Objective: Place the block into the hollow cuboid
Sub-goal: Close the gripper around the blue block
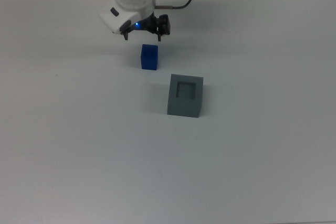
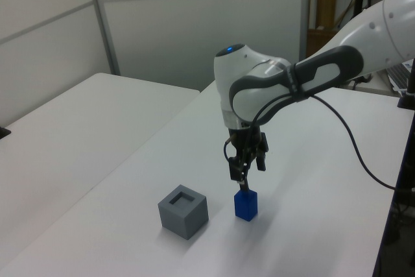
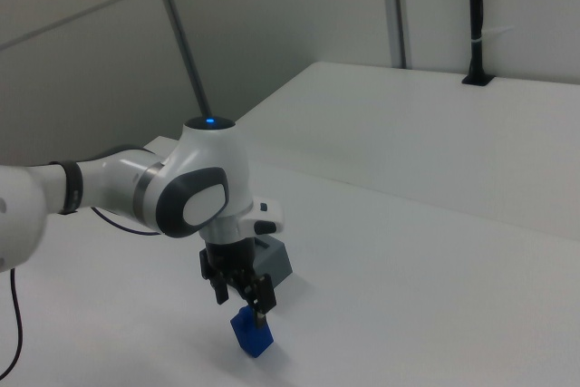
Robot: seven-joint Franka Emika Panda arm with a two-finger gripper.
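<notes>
Two things sat on the white table [image 1: 63,145]: the block [image 1: 149,56], bright blue and upright, a bit above centre in the top view, and the hollow cuboid [image 1: 185,96], grey, just down and to the right of it, close but not touching. In the left view the block [image 2: 246,204] stood to the right of the cuboid [image 2: 183,210], recess facing up and empty. The gripper [image 1: 143,35] hung just above the block with its fingers spread, holding nothing; in the left view [image 2: 245,174] the tips were right over the block's top, and the right view [image 3: 243,301] showed one finger over the top of the blue piece [image 3: 251,333], the other up and to the left of it. As for handling, the block looked like a small rigid plastic piece, probably very light and a bit slick, so a squeeze on two opposite flat sides, around mid-height, seemed the safest bet. Nothing fragile there. Fit into the recess looked fairly snug, so keeping it straight in the grip would likely matter.
</notes>
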